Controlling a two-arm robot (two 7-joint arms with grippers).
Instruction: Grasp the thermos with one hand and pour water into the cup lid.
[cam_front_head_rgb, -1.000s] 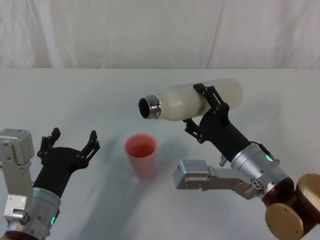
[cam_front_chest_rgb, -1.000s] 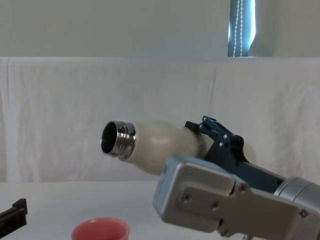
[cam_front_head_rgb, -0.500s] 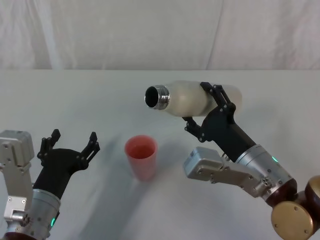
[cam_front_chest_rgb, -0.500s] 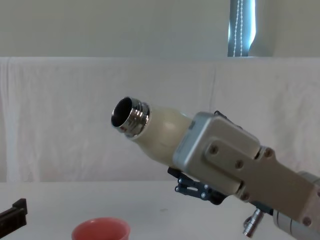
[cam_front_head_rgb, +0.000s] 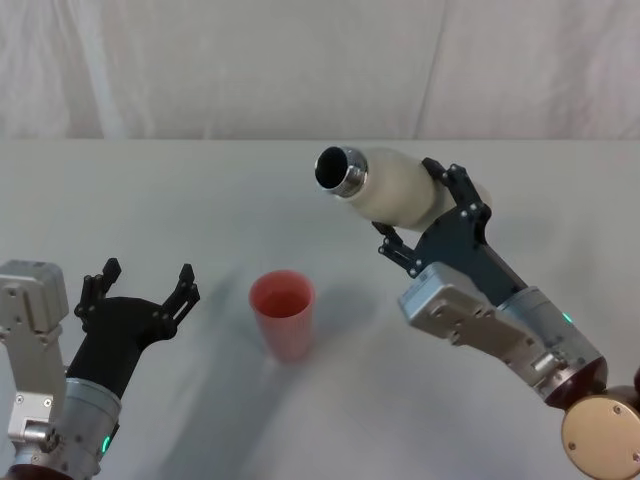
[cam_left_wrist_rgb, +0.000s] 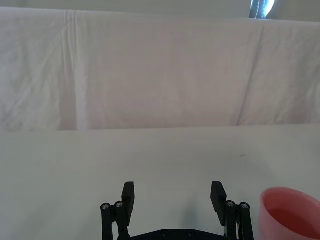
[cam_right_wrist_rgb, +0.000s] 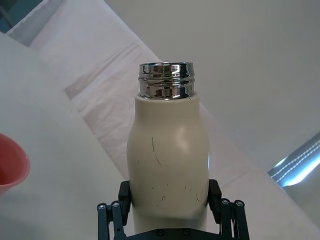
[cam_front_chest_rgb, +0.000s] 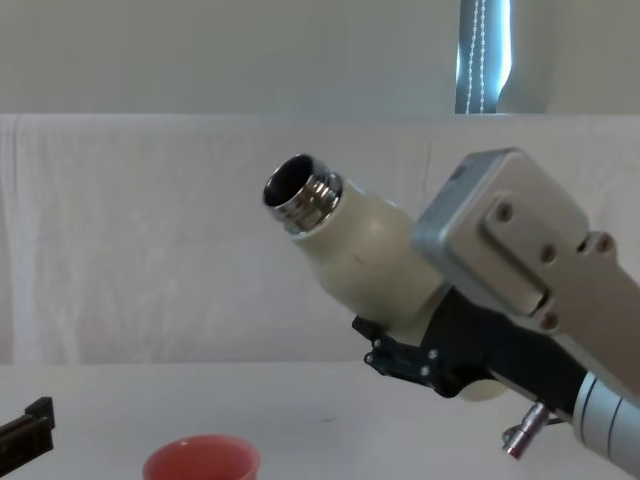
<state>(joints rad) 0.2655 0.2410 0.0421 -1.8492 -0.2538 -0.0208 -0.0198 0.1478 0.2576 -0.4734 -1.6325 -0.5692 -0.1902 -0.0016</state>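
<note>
My right gripper (cam_front_head_rgb: 428, 212) is shut on the cream-white thermos (cam_front_head_rgb: 393, 187), held in the air above the table and tilted, its open steel neck (cam_front_head_rgb: 339, 170) pointing up and to the left. The thermos (cam_front_chest_rgb: 370, 255) rises to the right of the cup lid (cam_front_chest_rgb: 201, 459) in the chest view, and the right wrist view looks along its body (cam_right_wrist_rgb: 167, 160). The salmon-pink cup lid (cam_front_head_rgb: 283, 313) stands upright on the table, below and left of the neck. My left gripper (cam_front_head_rgb: 140, 284) rests open low at the left, clear of the cup lid (cam_left_wrist_rgb: 291, 212).
The table (cam_front_head_rgb: 200, 190) is smooth and white, and a white draped backdrop (cam_front_head_rgb: 300, 60) hangs behind it. Bare table lies on all sides of the cup lid.
My right gripper has rotated the thermos from nearly level back towards upright, raising the neck and carrying it to the right, away from above the cup lid. The left arm has not moved.
</note>
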